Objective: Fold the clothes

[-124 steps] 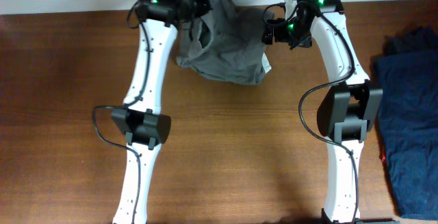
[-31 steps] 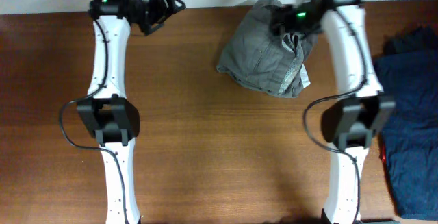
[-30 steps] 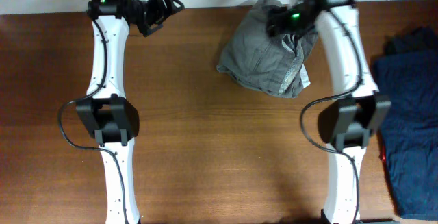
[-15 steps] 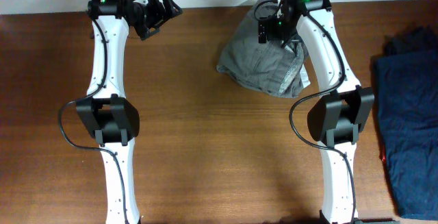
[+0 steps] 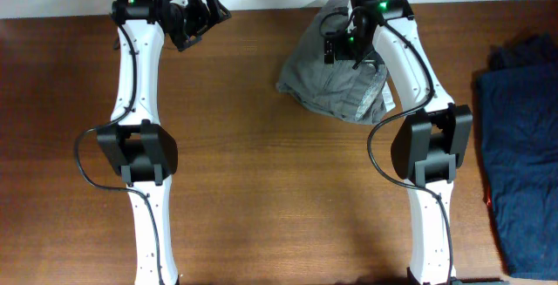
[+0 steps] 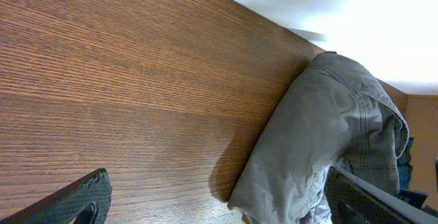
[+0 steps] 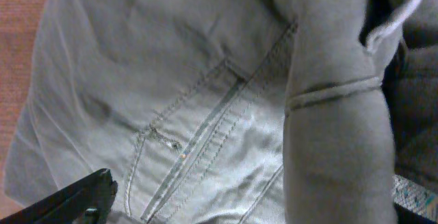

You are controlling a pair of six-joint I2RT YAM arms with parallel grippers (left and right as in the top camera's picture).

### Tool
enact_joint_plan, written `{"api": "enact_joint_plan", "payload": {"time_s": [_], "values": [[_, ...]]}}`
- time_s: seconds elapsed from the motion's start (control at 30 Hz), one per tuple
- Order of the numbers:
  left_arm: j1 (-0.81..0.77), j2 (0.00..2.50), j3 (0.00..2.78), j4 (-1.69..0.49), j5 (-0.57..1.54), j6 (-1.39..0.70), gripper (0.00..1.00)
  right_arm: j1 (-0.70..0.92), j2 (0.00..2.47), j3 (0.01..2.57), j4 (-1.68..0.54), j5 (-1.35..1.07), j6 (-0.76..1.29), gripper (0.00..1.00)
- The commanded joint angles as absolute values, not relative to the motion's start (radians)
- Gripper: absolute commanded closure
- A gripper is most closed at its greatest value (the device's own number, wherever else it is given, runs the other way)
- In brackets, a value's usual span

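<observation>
The clothes point(image 5: 334, 83) are one crumpled mid-grey garment, heaped at the table's far edge, with seams and a pale band along its right side. My right gripper point(image 5: 342, 46) hovers over its upper part, jaws wide and open. In the right wrist view the grey cloth point(image 7: 185, 101) fills the frame, a thick fold point(image 7: 335, 128) stands on the right, and only one dark fingertip point(image 7: 72, 202) shows. My left gripper point(image 5: 199, 15) is open at the far left, well apart from the garment. Its wrist view shows the garment point(image 6: 328, 135) to the right, beyond both fingertips point(image 6: 82, 198).
Dark navy-blue garments point(image 5: 521, 145) lie piled along the table's right edge. The brown wooden table point(image 5: 261, 172) runs forward from the grey heap. A white wall lies just behind the table's far edge point(image 6: 287, 25).
My right gripper has hardly moved, but is now over the garment's upper middle. The garment has shifted right, and the left arm has moved left, its gripper now open.
</observation>
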State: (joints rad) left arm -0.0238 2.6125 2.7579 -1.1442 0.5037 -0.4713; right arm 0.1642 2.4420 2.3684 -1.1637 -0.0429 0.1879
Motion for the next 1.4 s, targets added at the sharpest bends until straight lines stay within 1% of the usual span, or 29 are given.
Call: {"api": "enact_joint_plan", "payload": {"time_s": [0.0,0.07,0.1,0.4,0.67,0.77,0.87,0.97,1.0,1.17,1.23,1.37], "values": [[-0.023,2.569,2.753,-1.146,0.492,-0.454,0.01,0.162,2.447,2.36,-1.122,0.006,0.199,0.06],[-0.023,2.569,2.753,-1.146,0.492,-0.454,0.01,0.157,2.447,2.36,-1.11,0.024,0.191,0.14],[-0.023,2.569,2.753,-1.146,0.492,-0.454,0.01,0.152,2.447,2.36,-1.108,0.024,0.189,0.15],[-0.023,2.569,2.753,-1.146,0.492,-0.454,0.01,0.091,2.452,2.36,-1.089,0.023,0.147,0.15],[-0.023,2.569,2.753,-1.146,0.492,-0.454,0.01,0.076,2.476,2.36,-1.07,0.025,0.135,0.16],[-0.023,2.569,2.753,-1.146,0.492,-0.454,0.01,0.076,2.476,2.36,-1.055,0.047,0.135,0.21],[-0.023,2.569,2.753,-1.146,0.492,-0.454,0.01,0.075,2.476,2.36,-1.051,0.065,0.135,0.31],[-0.023,2.569,2.753,-1.146,0.488,-0.454,0.01,0.072,2.476,2.36,-1.056,0.061,0.136,0.32],[-0.023,2.569,2.753,-1.146,0.488,-0.453,0.01,0.072,2.476,2.36,-1.058,0.061,0.136,0.34],[-0.023,2.569,2.753,-1.146,0.488,-0.454,0.01,0.072,2.476,2.36,-1.054,0.062,0.14,0.59],[-0.023,2.569,2.753,-1.146,0.488,-0.453,0.01,0.07,2.476,2.36,-1.054,0.065,0.14,0.73],[-0.023,2.569,2.753,-1.146,0.488,-0.453,0.01,0.051,2.463,2.362,-1.065,0.073,0.156,0.92]]}}
